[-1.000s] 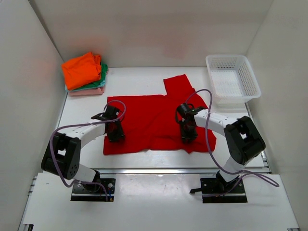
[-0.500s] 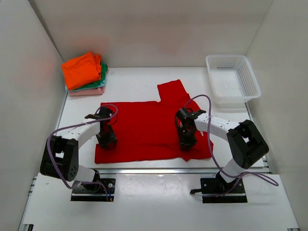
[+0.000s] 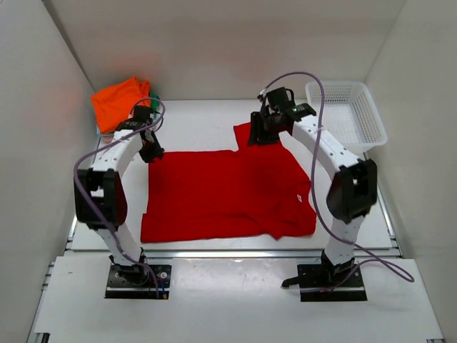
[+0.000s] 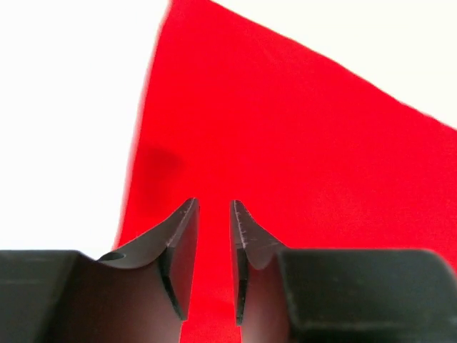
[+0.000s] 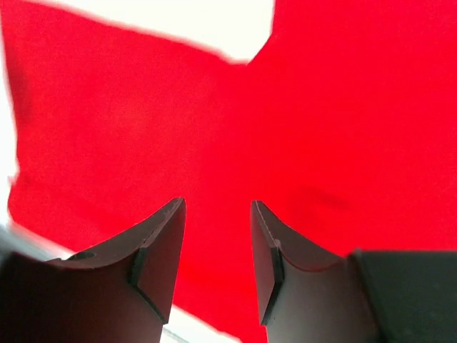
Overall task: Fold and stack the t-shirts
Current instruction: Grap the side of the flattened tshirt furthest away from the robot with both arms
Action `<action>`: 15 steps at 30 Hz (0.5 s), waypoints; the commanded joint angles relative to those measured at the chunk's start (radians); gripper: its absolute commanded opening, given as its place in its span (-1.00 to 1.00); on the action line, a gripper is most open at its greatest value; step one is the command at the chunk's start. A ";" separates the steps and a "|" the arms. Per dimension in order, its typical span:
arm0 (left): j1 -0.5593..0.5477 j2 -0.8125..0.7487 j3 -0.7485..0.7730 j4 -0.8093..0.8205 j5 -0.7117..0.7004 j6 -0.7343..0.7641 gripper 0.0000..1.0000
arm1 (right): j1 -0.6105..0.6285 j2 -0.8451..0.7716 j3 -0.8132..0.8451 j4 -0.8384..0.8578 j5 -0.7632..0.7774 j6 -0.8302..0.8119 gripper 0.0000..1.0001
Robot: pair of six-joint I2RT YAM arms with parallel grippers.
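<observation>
A bright red t-shirt [image 3: 221, 193] lies spread flat on the white table, with one sleeve sticking out at its far edge. My left gripper [image 3: 151, 151] hovers over the shirt's far left corner. In the left wrist view [image 4: 214, 204] its jaws stand narrowly apart, with flat red cloth [image 4: 300, 128] showing between them. My right gripper [image 3: 255, 139] is over the far sleeve. In the right wrist view [image 5: 218, 204] its jaws are wider apart and empty above red cloth [image 5: 143, 114]. A folded orange t-shirt [image 3: 118, 103] tops the stack at the far left. The shirts under it are mostly hidden by my left arm.
A white mesh basket [image 3: 378, 121] stands at the far right. White walls close in the table on the left, back and right. The shirt's near edge lies close to the table's front edge [image 3: 228, 251].
Both grippers dragged the red shirt toward the near edge, then let go. Both arms have since reached out to the shirt's far edge.
</observation>
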 commanded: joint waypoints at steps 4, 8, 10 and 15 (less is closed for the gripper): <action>0.084 0.235 0.154 0.056 -0.030 0.078 -0.08 | -0.124 0.227 0.214 -0.034 0.002 -0.048 -0.22; 0.085 0.323 0.254 0.065 -0.064 0.112 0.04 | -0.156 0.250 0.197 -0.027 0.002 -0.052 -0.22; 0.124 0.352 0.282 0.070 -0.067 0.116 0.05 | -0.167 0.253 0.193 -0.020 -0.008 -0.045 -0.22; 0.130 0.415 0.333 0.094 -0.078 0.130 0.08 | -0.184 0.270 0.203 -0.017 -0.020 -0.043 -0.22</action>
